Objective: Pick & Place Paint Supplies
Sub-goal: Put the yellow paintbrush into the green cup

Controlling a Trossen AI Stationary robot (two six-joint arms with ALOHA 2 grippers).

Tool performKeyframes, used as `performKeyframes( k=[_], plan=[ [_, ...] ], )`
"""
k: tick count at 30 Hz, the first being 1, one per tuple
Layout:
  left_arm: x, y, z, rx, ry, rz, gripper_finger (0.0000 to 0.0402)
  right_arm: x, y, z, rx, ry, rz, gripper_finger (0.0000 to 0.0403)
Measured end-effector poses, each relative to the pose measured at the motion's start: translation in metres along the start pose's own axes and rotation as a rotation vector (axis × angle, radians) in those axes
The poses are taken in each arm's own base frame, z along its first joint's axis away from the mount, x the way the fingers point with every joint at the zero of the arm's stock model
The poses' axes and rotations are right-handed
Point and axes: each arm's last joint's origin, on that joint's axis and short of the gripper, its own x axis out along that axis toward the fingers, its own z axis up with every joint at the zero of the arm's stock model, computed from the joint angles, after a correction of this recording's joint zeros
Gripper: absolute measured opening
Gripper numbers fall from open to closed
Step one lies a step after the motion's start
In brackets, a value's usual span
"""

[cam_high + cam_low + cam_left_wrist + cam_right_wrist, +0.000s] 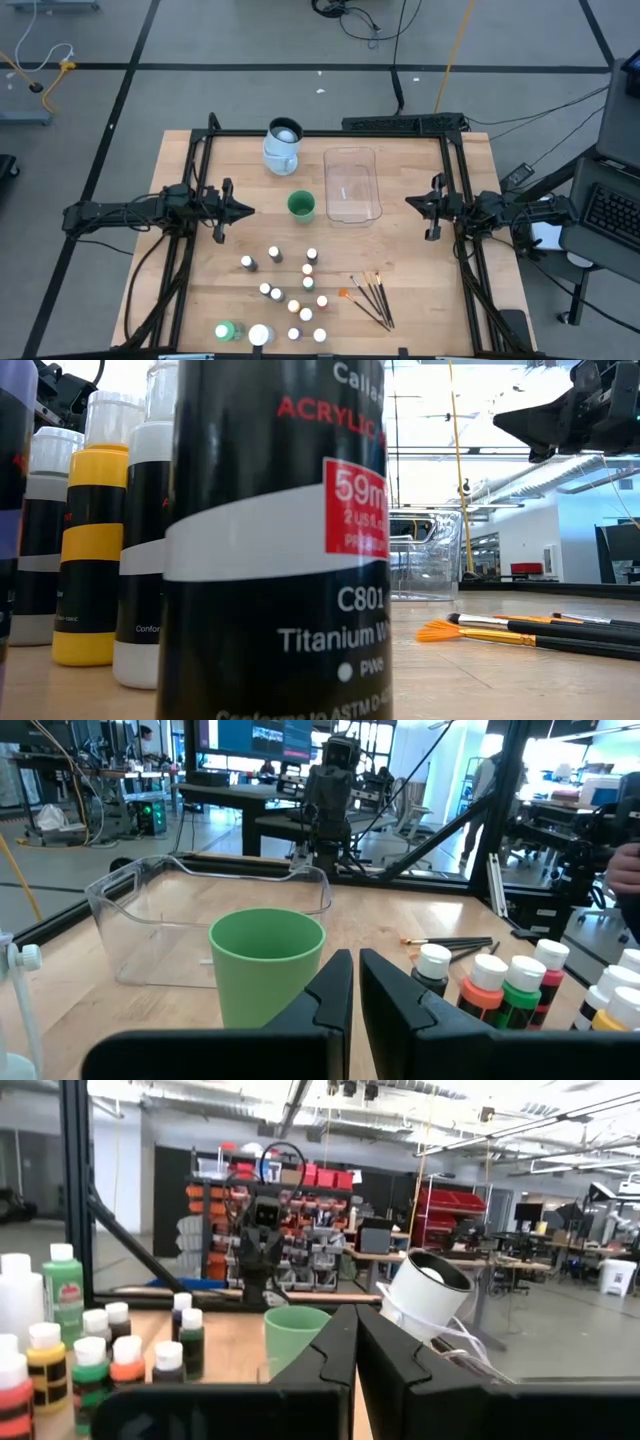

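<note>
Paint bottles [294, 300], brushes [372, 296]: grouped on table's [420, 270] near half. Left gripper [243, 210], right gripper [412, 201]: fingers together, holding nothing, at opposite table edges.

Closed right pincer [355, 1342] faces green cup [296, 1336] — paint bottles [128, 1362] beside.

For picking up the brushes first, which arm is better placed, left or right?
Probably the right. The brushes lie at the table's front right, nearer the right tool than the left tool. The small bottles stand between the left arm and the brushes. Both tools are shut and hold nothing.
</note>
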Motion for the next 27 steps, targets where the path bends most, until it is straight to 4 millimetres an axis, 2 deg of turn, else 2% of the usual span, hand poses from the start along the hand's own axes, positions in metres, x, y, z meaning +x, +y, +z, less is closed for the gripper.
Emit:
performKeyframes(
  k=[7,14,20,27],
  plan=[
    [0.0,0.0,0.0,0.0,0.0,0.0,0.0026,0.001,0.0,0.003,0.001,-0.022,-0.012,0.0015],
    [0.0,0.0,0.0,0.0,0.0,0.0,0.0026,0.01,0.002,-0.003,-0.008,0.12,-0.016,0.0089],
    [0.0,0.0,0.0,0.0,0.0,0.0,0.0026,0.034,0.008,0.018,-0.031,0.301,0.006,0.0145],
    [0.0,0.0,0.0,0.0,0.0,0.0,0.0026,0.073,0.033,0.05,-0.173,0.655,-0.057,0.0157]
  ],
)
